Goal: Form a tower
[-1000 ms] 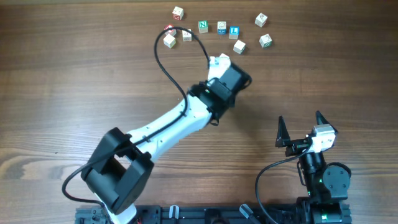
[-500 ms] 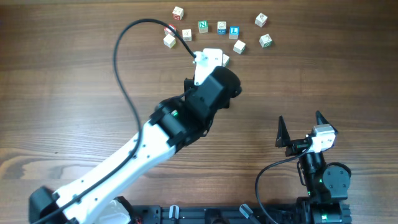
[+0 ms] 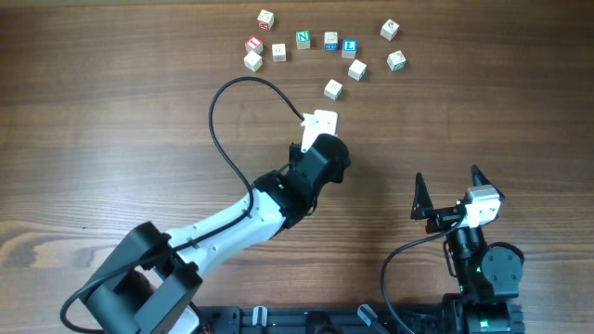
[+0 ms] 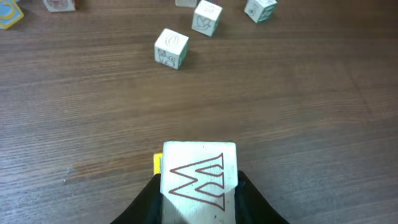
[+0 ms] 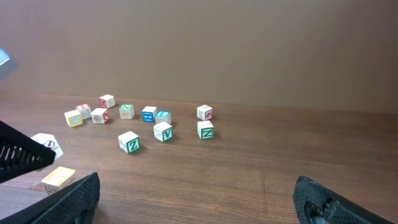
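A wooden desk (image 3: 111, 111) seen from above. From the lower left, the white and black left arm reaches diagonally toward the middle. Its left pincer (image 3: 320, 125) is closed on a held cube (image 4: 199, 177) of pale wood. The wrist camera shows the cube clamped between the two dark fingers (image 4: 249, 196), with a large red outlined letter on its upper face, either M or W. It is held clear of the desk.

Just beyond it lies the nearest loose cube (image 3: 333, 89). Past that, the other loose cubes (image 3: 303, 39) are scattered in a ragged band along the far edge. Each sits alone on the wood, with green, blue or red letters on some faces.

At the lower right, well apart from the cubes, the right pincer (image 3: 448, 181) has its two black fingers spread wide and grips nothing.
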Robot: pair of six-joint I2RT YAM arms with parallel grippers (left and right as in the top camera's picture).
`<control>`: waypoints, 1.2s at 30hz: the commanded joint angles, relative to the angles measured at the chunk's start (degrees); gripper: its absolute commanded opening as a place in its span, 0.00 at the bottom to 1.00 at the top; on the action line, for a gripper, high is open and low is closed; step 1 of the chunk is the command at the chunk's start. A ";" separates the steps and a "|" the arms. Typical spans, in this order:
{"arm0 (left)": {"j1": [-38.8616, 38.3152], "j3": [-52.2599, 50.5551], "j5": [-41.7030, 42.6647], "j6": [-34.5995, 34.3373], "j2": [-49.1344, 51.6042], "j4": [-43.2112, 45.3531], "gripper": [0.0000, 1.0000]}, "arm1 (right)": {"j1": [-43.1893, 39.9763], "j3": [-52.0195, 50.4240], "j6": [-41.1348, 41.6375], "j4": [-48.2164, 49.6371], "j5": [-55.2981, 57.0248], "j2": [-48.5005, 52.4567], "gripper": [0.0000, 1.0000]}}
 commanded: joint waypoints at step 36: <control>1.62 0.04 1.16 9.55 5.79 2.82 0.50 | -0.24 -0.07 -0.57 0.31 0.50 -0.24 1.00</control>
